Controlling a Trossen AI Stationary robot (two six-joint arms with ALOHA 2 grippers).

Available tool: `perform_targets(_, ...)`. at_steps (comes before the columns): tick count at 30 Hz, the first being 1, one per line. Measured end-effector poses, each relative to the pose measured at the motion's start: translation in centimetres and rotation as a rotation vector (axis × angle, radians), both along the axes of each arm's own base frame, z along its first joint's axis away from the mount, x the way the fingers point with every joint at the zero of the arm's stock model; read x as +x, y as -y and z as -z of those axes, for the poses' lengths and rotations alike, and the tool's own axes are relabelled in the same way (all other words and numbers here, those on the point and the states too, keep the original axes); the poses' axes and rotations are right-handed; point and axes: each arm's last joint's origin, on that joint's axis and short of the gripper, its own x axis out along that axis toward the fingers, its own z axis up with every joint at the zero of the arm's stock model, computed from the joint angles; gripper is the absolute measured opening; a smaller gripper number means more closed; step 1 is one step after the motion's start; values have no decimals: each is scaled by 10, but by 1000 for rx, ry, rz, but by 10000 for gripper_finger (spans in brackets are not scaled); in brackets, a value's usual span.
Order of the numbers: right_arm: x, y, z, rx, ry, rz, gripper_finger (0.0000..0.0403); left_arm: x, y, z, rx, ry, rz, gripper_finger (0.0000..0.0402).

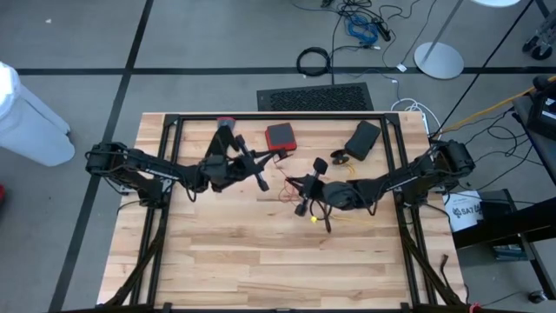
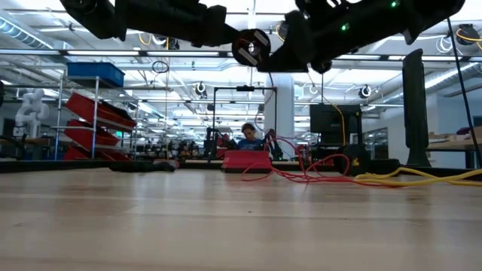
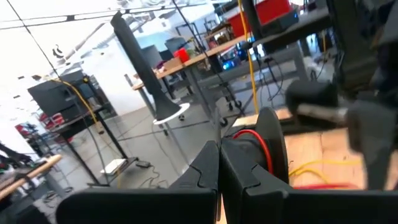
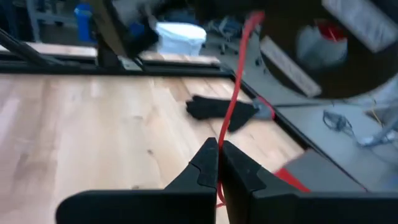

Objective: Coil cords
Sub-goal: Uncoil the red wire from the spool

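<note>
Your right gripper (image 4: 217,163) is closed on the thin red cord (image 4: 235,102), which runs up and away from between its fingers in the right wrist view. Seen from above, that gripper (image 1: 306,193) hovers near the table's centre, with the red cord (image 1: 291,184) tangled just around it.

Your left gripper (image 3: 219,163) is also closed, and a loop of red cord (image 3: 261,142) sits just beyond its fingertips; whether it actually pinches that loop, you cannot tell. From above, the left gripper (image 1: 258,170) sits at about ten o'clock from the right one, close by.

The yellow cord (image 1: 347,217) lies on the wooden table (image 1: 226,261) at about four o'clock from the right gripper, trailing toward the right edge. The red box (image 1: 280,136) rests at twelve o'clock, the black pouch (image 1: 362,139) at two o'clock.

You appear to be mid-coil on the red cord, both grippers raised off the wood. The next move likely calls for wrapping slack around without letting the strand slip or snag.
</note>
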Motion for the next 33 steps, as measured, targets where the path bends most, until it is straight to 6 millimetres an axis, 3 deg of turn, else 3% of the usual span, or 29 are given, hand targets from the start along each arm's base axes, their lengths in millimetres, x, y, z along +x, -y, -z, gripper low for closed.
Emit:
perform_targets(8,-4,19,16,77,-121,104,0,0,-2,-2,-22,37,33,0)
perform_targets(14,-17,31,30,30,-212,399,0,1,-1,1,-2,-10,50,0)
perform_targets(24,-25,6,24,-140,-116,584,0,0,-3,20,121,-280,-34,0)
perform_targets(33,-27,-23,15,-202,-76,522,0,-3,-6,27,211,-413,-136,0)
